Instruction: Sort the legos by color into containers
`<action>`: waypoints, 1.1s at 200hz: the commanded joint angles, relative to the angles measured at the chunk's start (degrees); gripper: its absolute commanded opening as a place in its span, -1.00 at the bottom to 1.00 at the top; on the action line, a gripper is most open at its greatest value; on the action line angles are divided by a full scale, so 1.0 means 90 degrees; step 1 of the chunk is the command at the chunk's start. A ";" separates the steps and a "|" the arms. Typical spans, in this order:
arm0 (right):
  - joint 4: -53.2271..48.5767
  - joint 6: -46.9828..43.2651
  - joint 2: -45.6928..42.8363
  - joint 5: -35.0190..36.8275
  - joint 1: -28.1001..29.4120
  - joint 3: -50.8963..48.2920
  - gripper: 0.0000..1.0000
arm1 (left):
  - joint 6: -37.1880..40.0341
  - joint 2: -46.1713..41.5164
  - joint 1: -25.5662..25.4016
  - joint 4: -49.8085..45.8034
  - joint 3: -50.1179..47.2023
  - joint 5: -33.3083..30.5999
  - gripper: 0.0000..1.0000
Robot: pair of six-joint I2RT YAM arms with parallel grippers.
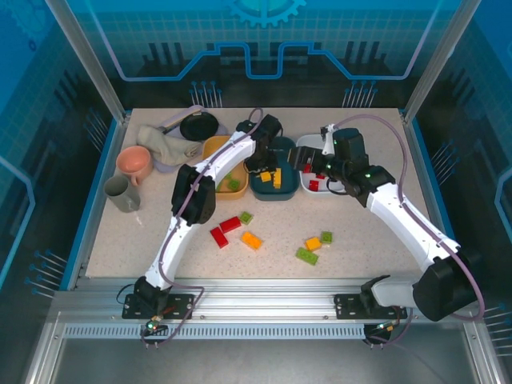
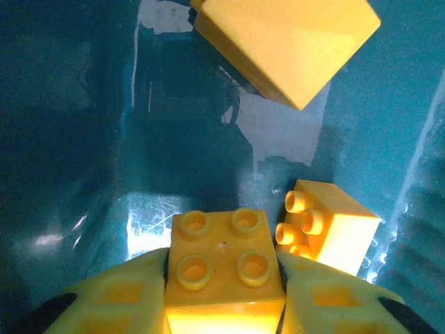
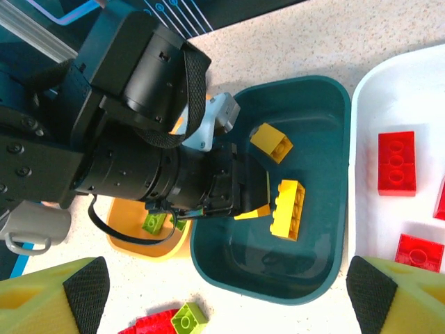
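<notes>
My left gripper [image 2: 222, 306] is down inside the dark teal tray [image 2: 83, 139], shut on a yellow lego [image 2: 222, 257] with four studs. Two more yellow legos [image 2: 327, 226] [image 2: 288, 45] lie in that tray. In the top view the left gripper [image 1: 262, 164] is over the teal tray [image 1: 264, 194]. My right gripper [image 3: 240, 299] stands open with nothing between its fingers, above the right edge of the teal tray [image 3: 306, 278] and beside the white tray [image 3: 368, 139], which holds red legos [image 3: 396, 161]. Green legos [image 3: 154, 223] lie in the orange-yellow tray [image 3: 139, 247].
Loose legos lie on the table in front of the trays: two red [image 1: 225, 230], three green [image 1: 246, 217], two orange [image 1: 313, 243]. A pink cup [image 1: 134, 161], a grey cup [image 1: 122, 193], a cloth [image 1: 164, 144] and a black pan [image 1: 199, 126] stand at the back left.
</notes>
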 commanded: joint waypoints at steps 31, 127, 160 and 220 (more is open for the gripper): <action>-0.1050 -0.0232 -0.0488 0.0059 0.0063 -0.0387 0.77 | 0.0103 -0.0358 -0.0016 -0.0215 0.0244 0.0003 0.15; -0.1672 -0.1298 0.0287 0.1243 0.3055 -0.0563 0.61 | -0.0463 -0.3946 -0.0057 0.0787 -0.2483 0.0240 0.30; -0.1449 -0.1979 0.1588 0.1232 0.3566 -0.0052 0.72 | -0.0689 -0.5968 0.0197 0.1325 -0.5078 0.0215 0.38; -0.1542 -0.2939 0.3272 0.1177 0.3431 0.1001 0.69 | -0.1169 -0.8972 0.0596 0.1484 -0.8034 -0.0022 0.44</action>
